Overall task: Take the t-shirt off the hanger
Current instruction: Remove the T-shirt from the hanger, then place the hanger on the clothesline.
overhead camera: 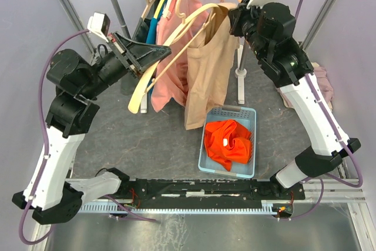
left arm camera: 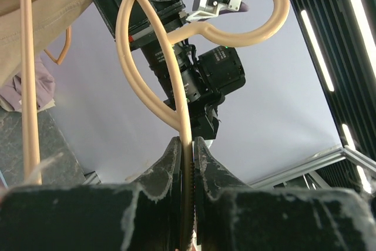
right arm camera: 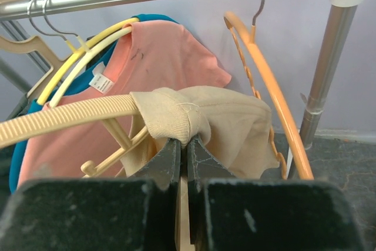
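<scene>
Beige t-shirt (overhead camera: 205, 69) in right pincer (right arm camera: 187, 142)

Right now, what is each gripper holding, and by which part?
Left gripper clamps the cream hanger on its broad shoulder arm; right gripper pinches the beige t-shirt by bunched shoulder fabric.

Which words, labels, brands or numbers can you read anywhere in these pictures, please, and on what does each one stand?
No text can be read in any view.
White tag by the neck of the pink shirt: too small and blurred to read.
White label on the orange cloth in the basket: too small to read.
Beige t-shirt: no print shows.
</scene>
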You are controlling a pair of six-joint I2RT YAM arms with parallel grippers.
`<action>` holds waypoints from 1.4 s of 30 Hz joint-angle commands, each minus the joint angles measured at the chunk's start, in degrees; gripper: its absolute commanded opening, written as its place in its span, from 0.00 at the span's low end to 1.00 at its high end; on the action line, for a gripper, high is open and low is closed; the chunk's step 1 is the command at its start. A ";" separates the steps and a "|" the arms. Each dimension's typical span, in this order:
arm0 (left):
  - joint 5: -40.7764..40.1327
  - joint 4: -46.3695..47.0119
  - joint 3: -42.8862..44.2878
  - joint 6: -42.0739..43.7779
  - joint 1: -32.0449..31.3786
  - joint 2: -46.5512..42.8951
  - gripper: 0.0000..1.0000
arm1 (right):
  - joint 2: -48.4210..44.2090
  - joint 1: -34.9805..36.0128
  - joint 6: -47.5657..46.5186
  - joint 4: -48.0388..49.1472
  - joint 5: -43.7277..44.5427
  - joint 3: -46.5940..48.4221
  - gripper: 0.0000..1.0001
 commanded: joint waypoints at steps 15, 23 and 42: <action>-10.48 11.37 -3.58 -2.68 0.42 -6.65 0.03 | -1.36 -1.28 -3.52 7.28 -3.30 2.32 0.01; -12.23 13.31 -3.12 -0.85 0.41 -0.82 0.03 | -3.48 -1.32 -4.02 8.10 -11.70 6.36 0.01; -17.24 23.17 -1.81 2.65 0.44 13.21 0.03 | -8.42 -1.23 -4.28 6.17 -23.93 14.92 0.01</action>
